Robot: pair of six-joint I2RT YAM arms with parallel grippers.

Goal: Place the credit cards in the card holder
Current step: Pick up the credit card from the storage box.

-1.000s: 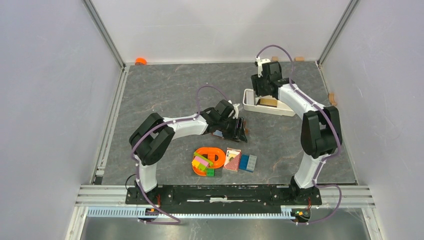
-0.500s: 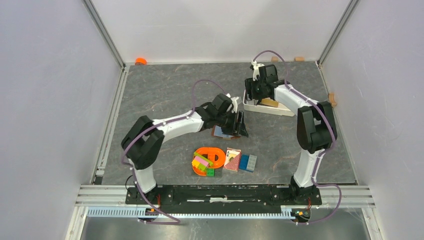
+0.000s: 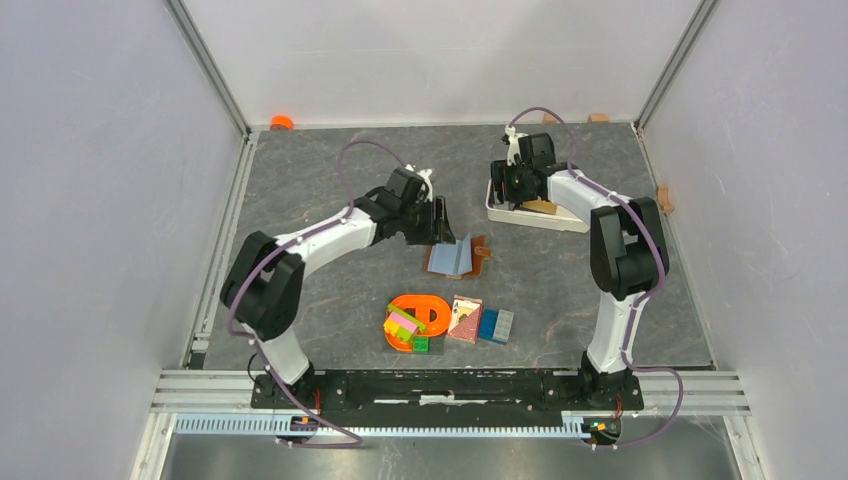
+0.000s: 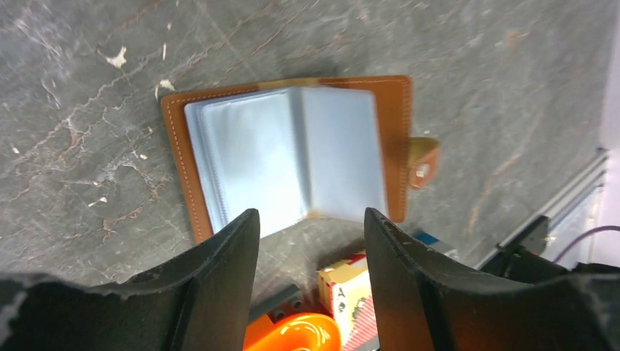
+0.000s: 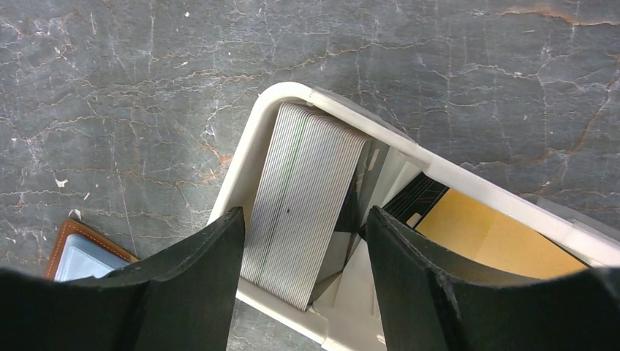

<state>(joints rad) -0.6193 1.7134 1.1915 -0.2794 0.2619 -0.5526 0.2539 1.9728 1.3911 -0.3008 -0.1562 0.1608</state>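
Observation:
The card holder (image 3: pixel 456 257) lies open on the table, its pale clear sleeves up and an orange-brown border around them; in the left wrist view (image 4: pixel 292 157) its clasp tab points right. My left gripper (image 3: pixel 438 224) is open and empty, just behind and left of it (image 4: pixel 311 245). My right gripper (image 3: pixel 509 188) is open and empty above the left end of a white tray (image 3: pixel 560 222). The right wrist view shows a stack of pale grey credit cards (image 5: pixel 303 208) leaning in the tray (image 5: pixel 248 157), between my fingers (image 5: pixel 303 245), and a yellow card (image 5: pixel 497 234) beside it.
An orange toy with coloured bricks (image 3: pixel 415 320), a red ace-printed card pack (image 3: pixel 464 318) and blue blocks (image 3: pixel 496 325) lie near the front. An orange object (image 3: pixel 282 122) sits at the back left wall. Small wooden pieces (image 3: pixel 664 197) lie by the right wall.
My left gripper has drawn back and left off the card holder, which now lies spread open. My right gripper has shifted left and lower over the tray's left end.

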